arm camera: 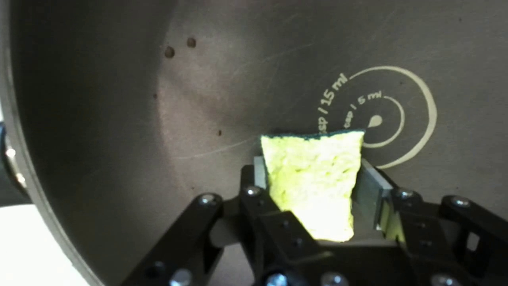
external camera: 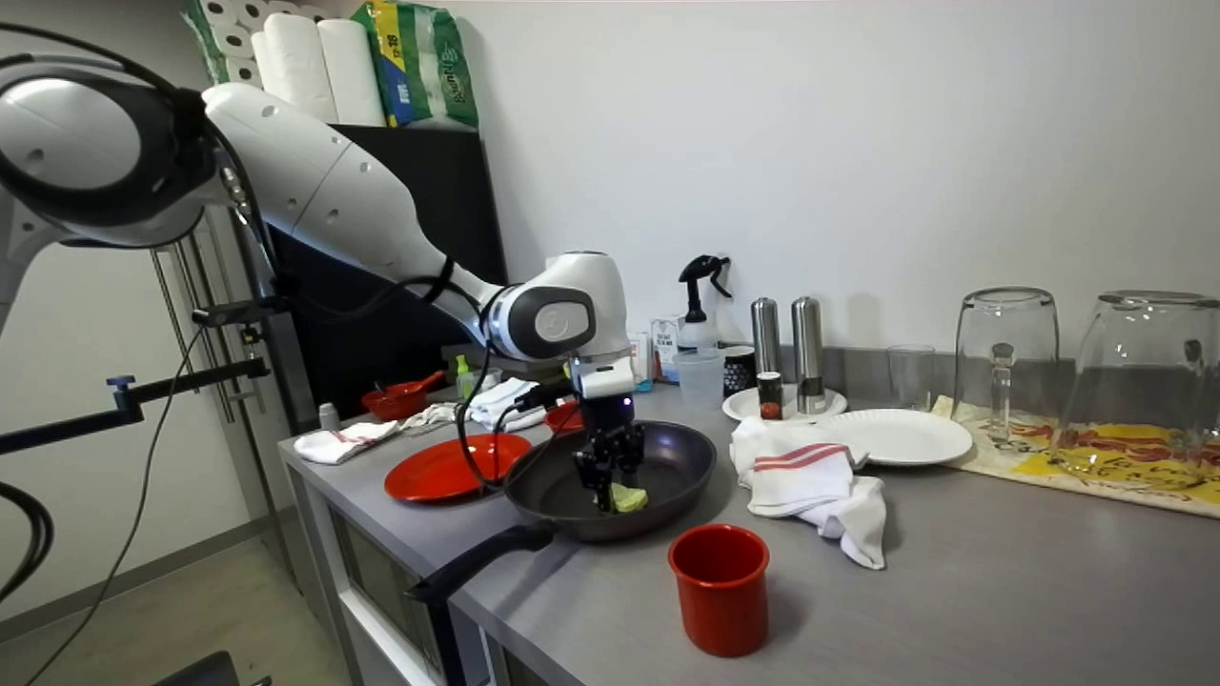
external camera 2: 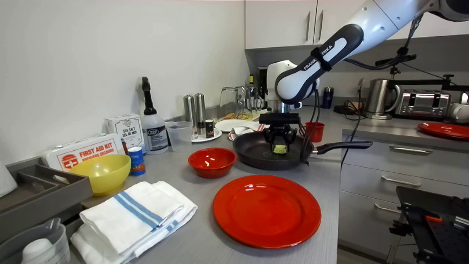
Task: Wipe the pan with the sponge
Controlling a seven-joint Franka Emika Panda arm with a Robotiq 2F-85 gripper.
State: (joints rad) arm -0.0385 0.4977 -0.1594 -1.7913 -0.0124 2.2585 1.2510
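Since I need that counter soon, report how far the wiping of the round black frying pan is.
Done: the small yellow-green rectangular sponge is gripped in the black two-fingered pincer. In hand: the sponge is low inside the pan; whether it presses down is unclear. Left: wiping, likely, since small dark spots show on the pan's surface.

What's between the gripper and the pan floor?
The sponge, clamped in the gripper over the pan; the wrist view shows it best, and it's visible in both exterior views. Can't tell whether it's touching down.
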